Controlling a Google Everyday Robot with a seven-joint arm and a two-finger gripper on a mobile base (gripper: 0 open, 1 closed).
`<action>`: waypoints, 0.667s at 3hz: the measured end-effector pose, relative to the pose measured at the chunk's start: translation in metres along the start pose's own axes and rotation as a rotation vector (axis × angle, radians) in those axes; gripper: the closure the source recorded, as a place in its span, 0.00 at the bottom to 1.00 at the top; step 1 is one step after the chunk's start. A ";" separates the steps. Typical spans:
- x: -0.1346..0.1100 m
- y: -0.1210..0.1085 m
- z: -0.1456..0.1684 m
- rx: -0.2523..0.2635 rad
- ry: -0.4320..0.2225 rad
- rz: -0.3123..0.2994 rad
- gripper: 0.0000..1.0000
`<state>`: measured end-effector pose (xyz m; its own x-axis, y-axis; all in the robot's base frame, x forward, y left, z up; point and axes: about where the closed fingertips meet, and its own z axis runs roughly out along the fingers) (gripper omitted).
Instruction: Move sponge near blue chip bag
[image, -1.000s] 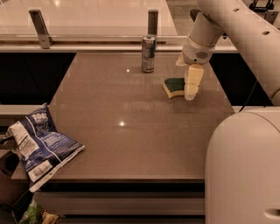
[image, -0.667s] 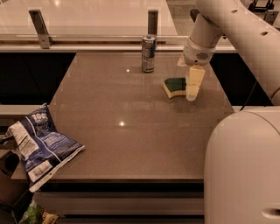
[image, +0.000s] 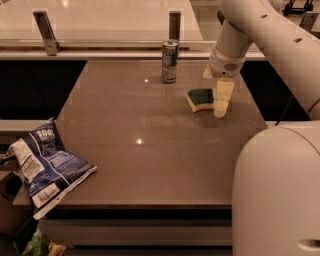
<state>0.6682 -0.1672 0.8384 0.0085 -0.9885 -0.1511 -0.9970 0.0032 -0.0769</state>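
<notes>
Metal can (image: 170, 61) is being supported upright by brown table (image: 150, 150) near far edge, rail post (image: 174, 25) just behind.

Table (image: 150, 165): can (image: 170, 61), blue chip bag (image: 45, 167), sponge (image: 200, 99) beside tool (image: 220, 111)

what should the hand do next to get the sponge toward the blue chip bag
Probably take hold of the sponge before any travel. The hand sits low beside the sponge's right edge, at the far right of the table, while the blue chip bag lies at the near left corner, so the sponge must cross the table diagonally.
</notes>
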 end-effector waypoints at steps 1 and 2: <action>-0.003 -0.001 0.003 -0.001 0.015 -0.021 0.00; -0.010 0.000 0.007 -0.014 0.016 -0.057 0.18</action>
<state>0.6685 -0.1563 0.8335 0.0637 -0.9893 -0.1312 -0.9960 -0.0547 -0.0711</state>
